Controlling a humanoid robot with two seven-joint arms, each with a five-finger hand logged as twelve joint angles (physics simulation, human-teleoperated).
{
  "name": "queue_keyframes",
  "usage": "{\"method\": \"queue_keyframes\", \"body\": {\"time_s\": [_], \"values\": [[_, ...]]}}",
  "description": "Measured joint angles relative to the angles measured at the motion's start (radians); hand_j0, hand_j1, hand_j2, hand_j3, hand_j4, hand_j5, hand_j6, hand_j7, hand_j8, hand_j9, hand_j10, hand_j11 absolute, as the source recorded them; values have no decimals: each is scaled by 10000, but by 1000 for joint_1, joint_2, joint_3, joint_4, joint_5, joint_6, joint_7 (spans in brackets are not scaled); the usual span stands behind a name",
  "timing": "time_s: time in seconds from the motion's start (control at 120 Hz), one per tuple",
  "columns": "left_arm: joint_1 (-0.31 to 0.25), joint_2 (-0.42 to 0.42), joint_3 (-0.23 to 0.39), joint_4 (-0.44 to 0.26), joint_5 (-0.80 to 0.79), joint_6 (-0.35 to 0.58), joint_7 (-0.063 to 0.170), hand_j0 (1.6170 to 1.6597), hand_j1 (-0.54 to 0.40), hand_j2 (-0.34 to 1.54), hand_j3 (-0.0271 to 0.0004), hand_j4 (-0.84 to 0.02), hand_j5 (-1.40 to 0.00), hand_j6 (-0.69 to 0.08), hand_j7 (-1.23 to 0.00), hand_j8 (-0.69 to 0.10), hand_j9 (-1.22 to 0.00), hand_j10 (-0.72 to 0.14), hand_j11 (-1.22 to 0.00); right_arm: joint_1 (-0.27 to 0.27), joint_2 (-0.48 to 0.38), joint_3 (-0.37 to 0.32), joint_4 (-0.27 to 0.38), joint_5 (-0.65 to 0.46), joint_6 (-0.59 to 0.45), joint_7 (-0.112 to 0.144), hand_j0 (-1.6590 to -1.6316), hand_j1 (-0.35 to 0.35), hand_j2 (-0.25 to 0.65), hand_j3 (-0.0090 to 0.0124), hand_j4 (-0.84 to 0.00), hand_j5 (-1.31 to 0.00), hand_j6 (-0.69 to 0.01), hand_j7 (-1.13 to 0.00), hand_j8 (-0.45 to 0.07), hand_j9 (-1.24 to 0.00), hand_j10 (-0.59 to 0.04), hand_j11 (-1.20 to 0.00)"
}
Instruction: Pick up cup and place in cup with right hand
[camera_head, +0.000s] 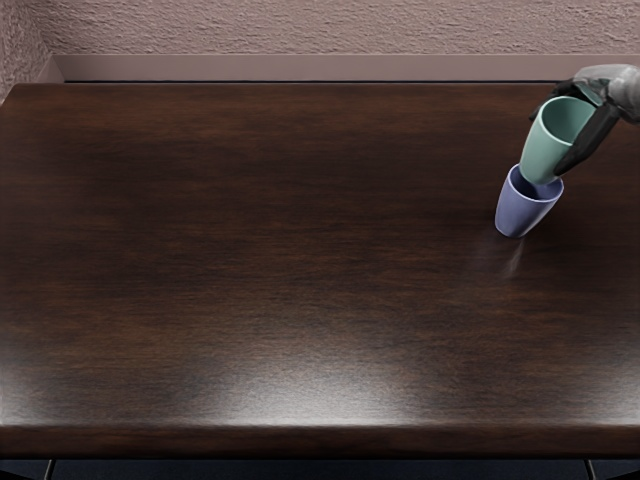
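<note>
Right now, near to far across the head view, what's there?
Table's front edge → blue cup → table's back edge → baseboard → wall. Left out: green cup in the right hand; it overlaps the blue cup.

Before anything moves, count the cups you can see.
2: a green cup in the right hand, and a purple cup on the table, just below the green one in the picture.

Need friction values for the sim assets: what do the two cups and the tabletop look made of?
Green cup: probably matte plastic or ceramic, smooth, soft shading. Blue cup: similar, unclear which. Tabletop: dark wood or wood-look laminate, visible grain, semi-gloss highlight near the front.
</note>
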Motion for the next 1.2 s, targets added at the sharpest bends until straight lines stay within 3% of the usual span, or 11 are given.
{"method": "queue_keyframes", "body": {"time_s": [0.742,0.75,0.758,0.775,0.783,0.867,0.958,1.033,1.2], "values": [[0,0,0,0,0,0,0,16581,3442,10,-2,-39,-53,-39,-53,-38,-53,-38,-53,-3,35,-28,-31,-9,14,0,-16428,-1247,-1885,-21,-4975,-6706,-3529,-6672,-2892,-6976,-3973,-7214],[0,0,0,0,0,0,0,16581,3442,10,-2,-39,-53,-39,-53,-38,-53,-38,-53,-3,36,-28,-31,-9,14,0,-16427,-1298,-1855,-63,-4961,-6575,-3554,-6598,-2946,-6852,-4013,-7088],[0,0,0,0,0,0,0,16581,3442,10,-2,-39,-53,-39,-53,-38,-53,-38,-53,-3,36,-28,-31,-9,14,0,-16428,-1421,-1833,-42,-4832,-6373,-3472,-6411,-3039,-6640,-4032,-6866],[0,0,0,0,0,0,0,16581,3442,9,-2,-39,-53,-38,-53,-38,-53,-38,-53,-3,36,-29,-31,-10,14,0,-16438,-1613,-1716,-3,-4476,-5891,-3220,-5930,-2825,-6136,-3739,-6343],[0,0,0,0,0,0,0,16581,3442,9,-2,-39,-53,-38,-52,-38,-52,-38,-53,-3,36,-29,-31,-10,15,0,-16443,-1680,-1648,0,-4305,-5666,-3100,-5703,-2720,-5901,-3598,-6100],[0,0,0,0,0,0,0,16581,3443,9,-1,-39,-52,-38,-52,-38,-52,-38,-52,-5,35,-31,-31,-8,19,0,-16489,-2223,-1100,0,-2930,-3844,-2134,-3867,-1880,-4000,-2459,-4131],[0,0,0,0,0,0,0,16581,3443,8,-1,-38,-52,-38,-51,-38,-51,-38,-51,-6,33,-26,-30,-6,21,0,-16522,-2610,-709,0,-1950,-2539,-1449,-2551,-1283,-2638,-1647,-2721],[0,0,0,0,0,0,0,16581,3443,8,-1,-38,-51,-38,-51,-38,-51,-38,-51,-5,27,-13,-30,-6,23,0,-16540,-2823,-497,0,-1422,-1830,-1083,-1836,-962,-1897,-1209,-1954],[0,0,0,0,0,0,0,16581,3443,7,-1,-38,-51,-38,-51,-38,-51,-38,-51,-9,-2,102,-30,26,108,-1,-16563,-3078,-236,0,-759,-948,-620,-946,-560,-976,-660,-1000]]}}
